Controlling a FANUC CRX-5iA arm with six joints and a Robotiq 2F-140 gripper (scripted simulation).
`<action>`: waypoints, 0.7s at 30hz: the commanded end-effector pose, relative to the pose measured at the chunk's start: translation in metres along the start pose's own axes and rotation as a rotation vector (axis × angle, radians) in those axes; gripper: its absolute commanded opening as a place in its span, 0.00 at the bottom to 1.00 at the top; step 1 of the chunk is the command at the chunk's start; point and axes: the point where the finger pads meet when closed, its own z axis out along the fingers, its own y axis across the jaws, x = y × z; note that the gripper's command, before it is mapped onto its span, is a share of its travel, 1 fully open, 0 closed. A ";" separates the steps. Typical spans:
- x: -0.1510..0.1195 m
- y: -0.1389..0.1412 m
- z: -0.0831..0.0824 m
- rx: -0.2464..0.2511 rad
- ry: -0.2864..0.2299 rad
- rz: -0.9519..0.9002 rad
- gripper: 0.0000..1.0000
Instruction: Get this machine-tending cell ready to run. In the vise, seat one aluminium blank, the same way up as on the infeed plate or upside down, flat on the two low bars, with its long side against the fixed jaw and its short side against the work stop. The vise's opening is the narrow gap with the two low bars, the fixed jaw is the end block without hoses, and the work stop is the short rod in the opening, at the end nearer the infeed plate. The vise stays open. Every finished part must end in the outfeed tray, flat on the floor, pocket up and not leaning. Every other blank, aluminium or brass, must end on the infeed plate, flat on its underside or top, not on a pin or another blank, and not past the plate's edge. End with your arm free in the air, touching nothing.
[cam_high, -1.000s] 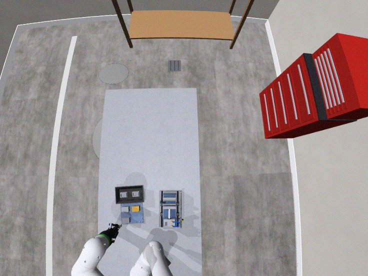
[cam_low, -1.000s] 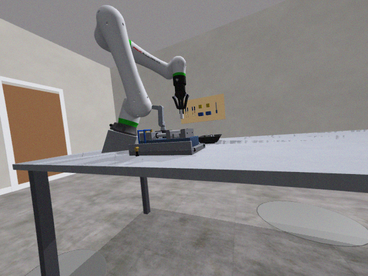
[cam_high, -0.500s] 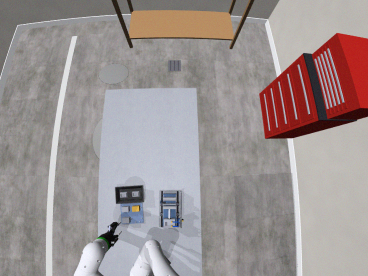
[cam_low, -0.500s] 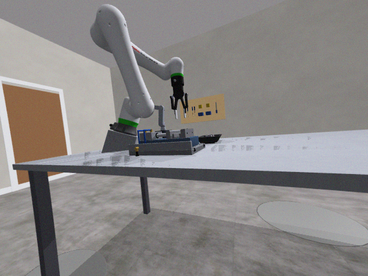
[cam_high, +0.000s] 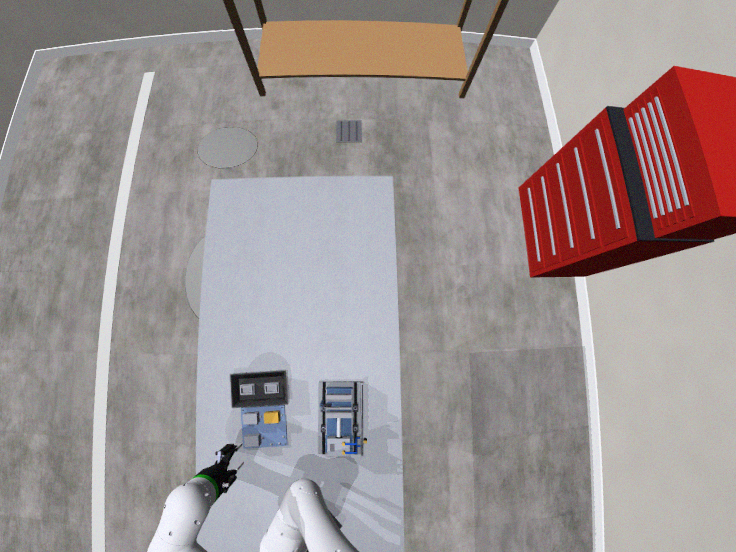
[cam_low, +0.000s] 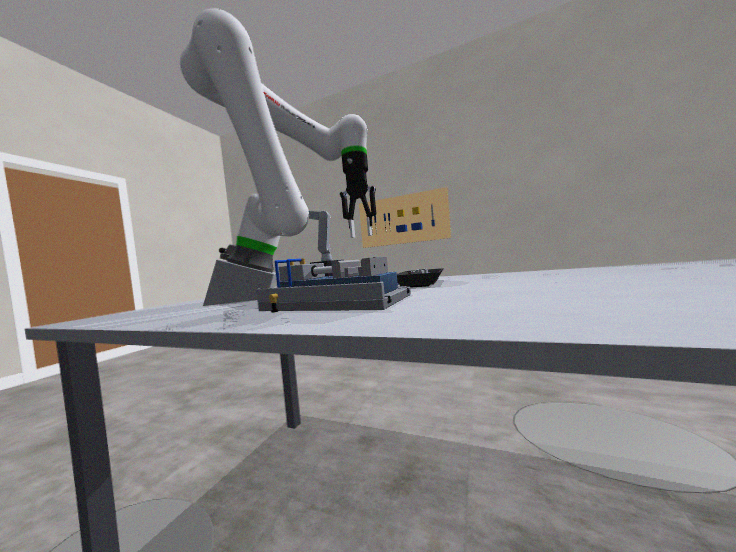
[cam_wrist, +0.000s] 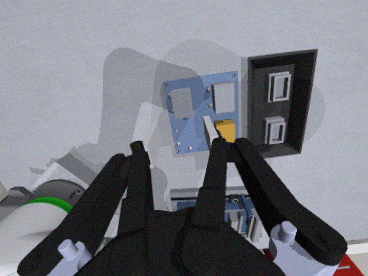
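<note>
The blue infeed plate (cam_high: 263, 426) holds two aluminium blanks (cam_high: 249, 418) (cam_high: 252, 440) and one brass blank (cam_high: 271, 417), all lying flat. They also show in the wrist view: the aluminium blanks (cam_wrist: 181, 102) (cam_wrist: 224, 97) and the brass blank (cam_wrist: 226, 130). The dark outfeed tray (cam_high: 258, 389) holds two finished parts (cam_wrist: 279, 86) (cam_wrist: 274, 131), pocket up. The vise (cam_high: 340, 417) stands to the right of the plate; I cannot tell what lies in its opening. My gripper (cam_high: 228, 456) hangs high in the air near the plate's corner nearest the robot base, partly open and empty; it also shows in the side view (cam_low: 358, 228) and the wrist view (cam_wrist: 175, 131).
The robot base (cam_low: 234, 279) sits at the table end behind the vise (cam_low: 332, 285). A red tool cabinet (cam_high: 630, 178) stands off to the right, away from the table. A wooden shelf (cam_high: 362, 50) stands at the far end of the room.
</note>
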 end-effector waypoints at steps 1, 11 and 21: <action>0.000 0.000 0.000 0.000 0.000 0.000 0.40; 0.000 0.000 0.001 0.000 0.000 0.000 0.40; 0.000 0.000 0.018 0.000 0.000 0.000 0.40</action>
